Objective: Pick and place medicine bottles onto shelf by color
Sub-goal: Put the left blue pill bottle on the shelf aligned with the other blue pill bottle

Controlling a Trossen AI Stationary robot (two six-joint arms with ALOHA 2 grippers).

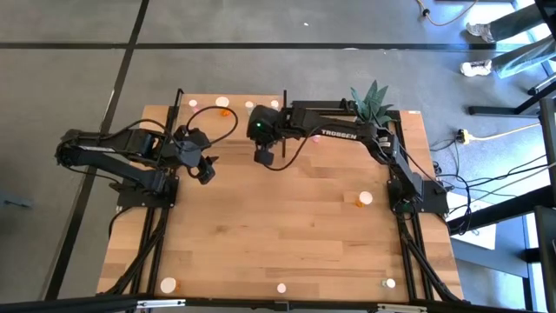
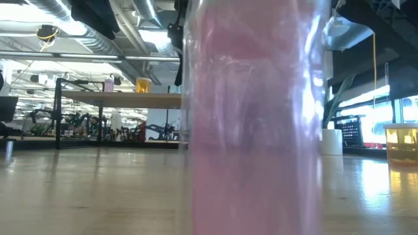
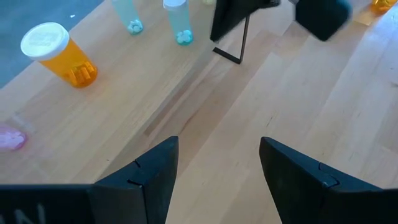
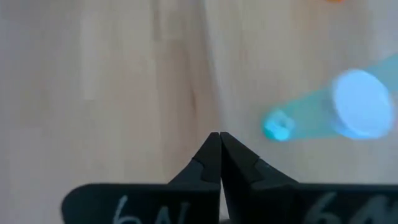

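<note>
The shelf (image 1: 208, 97) stands at the table's far edge. In the low view a pink bottle (image 2: 108, 83) and an orange bottle (image 2: 142, 85) stand on its top (image 2: 117, 99). My right gripper (image 1: 265, 156) hangs shut just in front of the shelf, with nothing between its fingers (image 4: 219, 134); a green bottle with a white cap (image 4: 336, 112) shows beside it. My left gripper (image 1: 207, 171) waits open over the table's left part (image 3: 217, 146), facing an orange bottle (image 3: 59, 56) and two green ones (image 3: 180, 22). More bottles stand on the table: orange (image 1: 363, 198), orange (image 1: 168, 284), pink (image 1: 281, 287), green (image 1: 389, 283).
A pink bottle (image 2: 251, 117) right in front of the low camera hides most of that view. A green plant (image 1: 372, 100) stands at the far right corner. A black shelf post (image 3: 239, 37) rises ahead of my left gripper. Bare wood lies mid-table (image 1: 278, 226).
</note>
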